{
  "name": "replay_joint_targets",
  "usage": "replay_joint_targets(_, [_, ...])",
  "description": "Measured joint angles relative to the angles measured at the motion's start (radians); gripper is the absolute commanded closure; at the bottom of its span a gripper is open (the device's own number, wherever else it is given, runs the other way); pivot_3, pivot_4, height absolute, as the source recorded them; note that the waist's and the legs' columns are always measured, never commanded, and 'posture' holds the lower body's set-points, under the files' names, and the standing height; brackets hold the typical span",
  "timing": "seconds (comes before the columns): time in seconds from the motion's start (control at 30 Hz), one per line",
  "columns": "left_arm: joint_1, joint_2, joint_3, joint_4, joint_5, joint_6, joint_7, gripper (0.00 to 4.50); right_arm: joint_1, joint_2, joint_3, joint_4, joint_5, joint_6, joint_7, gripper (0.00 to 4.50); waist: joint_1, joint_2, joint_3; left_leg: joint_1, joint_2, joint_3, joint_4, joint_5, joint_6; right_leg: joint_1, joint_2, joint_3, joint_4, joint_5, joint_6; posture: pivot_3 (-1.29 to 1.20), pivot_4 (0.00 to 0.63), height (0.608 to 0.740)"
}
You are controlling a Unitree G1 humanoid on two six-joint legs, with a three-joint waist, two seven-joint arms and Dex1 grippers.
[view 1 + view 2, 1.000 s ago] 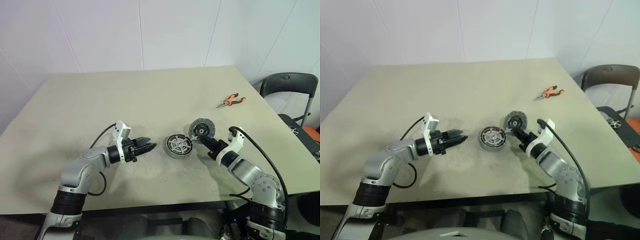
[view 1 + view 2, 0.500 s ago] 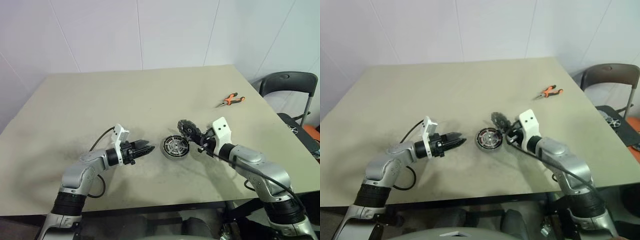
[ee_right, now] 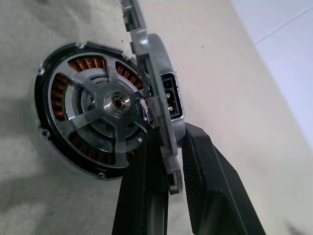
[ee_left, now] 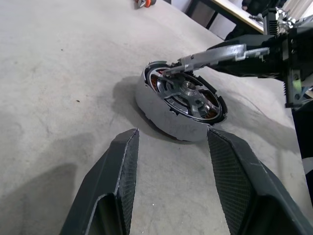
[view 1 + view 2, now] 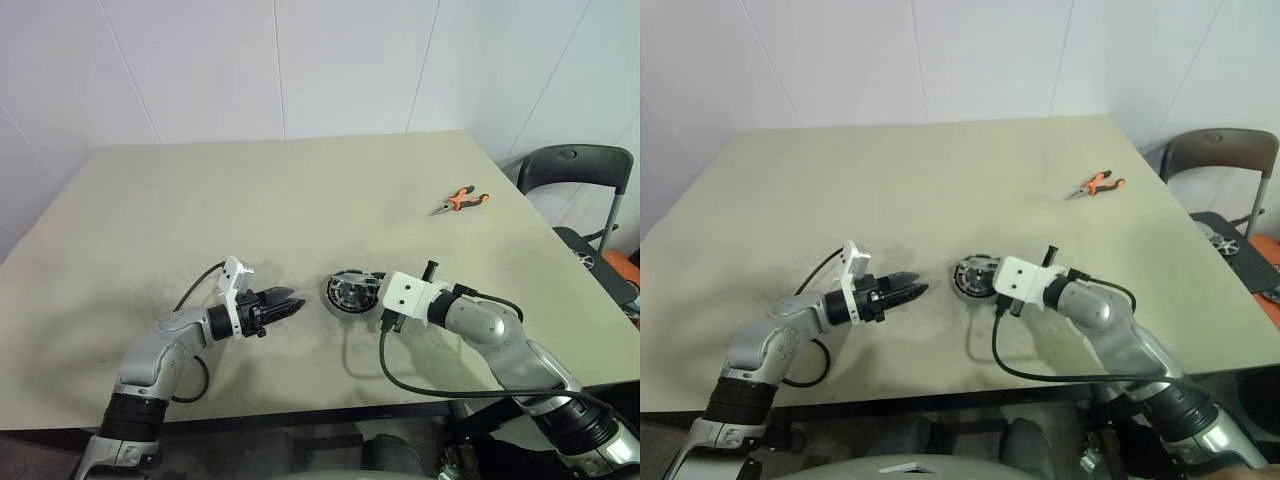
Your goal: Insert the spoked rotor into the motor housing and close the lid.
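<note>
Right gripper (image 5: 368, 290) has swung over the beige table (image 5: 250, 190), chair (image 5: 575, 170) beside.

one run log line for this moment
right gripper: shut on lid, above motor housing | spoked rotor: seated | left gripper: open, empty

We can read no text, label, brand, number or sign in any view.
</note>
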Motion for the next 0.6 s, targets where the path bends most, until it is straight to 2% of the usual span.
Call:
replay_joint_targets(0.07, [0.0,-0.001,0.0,0.004,0.001,-0.011,-0.003,2.14,0.007,0.033,-0.004,0.014,-0.026,-0.013,-0.015,4.04,-0.001,-0.001,0.0,0.0,0.0,0.0,0.0,0.0,0.0,0.0,0.0,0.0,0.0,0.0,0.0,0.0,0.0,0.74])
replay_joint_targets(0.1, [0.0,-0.001,0.0,0.008,0.003,-0.02,-0.006,2.14,0.011,0.042,-0.005,0.017,-0.035,-0.018,-0.023,3.56,-0.001,-0.001,0.0,0.0,0.0,0.0,0.0,0.0,0.0,0.0,0.0,0.0,0.0,0.0,0.0,0.0,0.0,0.74])
replay_joint_targets(0.17, [0.0,-0.003,0.0,0.026,0.011,-0.037,-0.01,2.14,0.021,0.064,-0.003,0.042,-0.054,-0.036,-0.025,3.06,0.0,-0.003,0.0,0.0,0.0,0.0,0.0,0.0,0.0,0.0,0.0,0.0,0.0,0.0,0.0,0.0,0.0,0.74])
replay_joint_targets(0.47, [-0.002,-0.004,0.0,0.098,0.032,-0.077,-0.032,2.14,0.039,0.105,-0.042,0.055,-0.112,-0.059,-0.066,0.02,0.003,-0.003,0.0,0.0,-0.002,0.0,0.001,0.0,0.0,0.001,-0.002,0.0,0.0,0.0,0.0,0.0,0.0,0.74])
replay_joint_targets(0.6, [-0.005,-0.005,0.0,0.105,0.038,-0.081,-0.037,2.14,0.062,0.07,-0.06,0.048,-0.125,-0.117,-0.036,0.02,0.005,-0.003,0.0,0.0,-0.003,0.0,0.002,-0.001,0.001,0.001,-0.003,0.0,0.0,0.0,0.0,0.0,0.0,0.74])
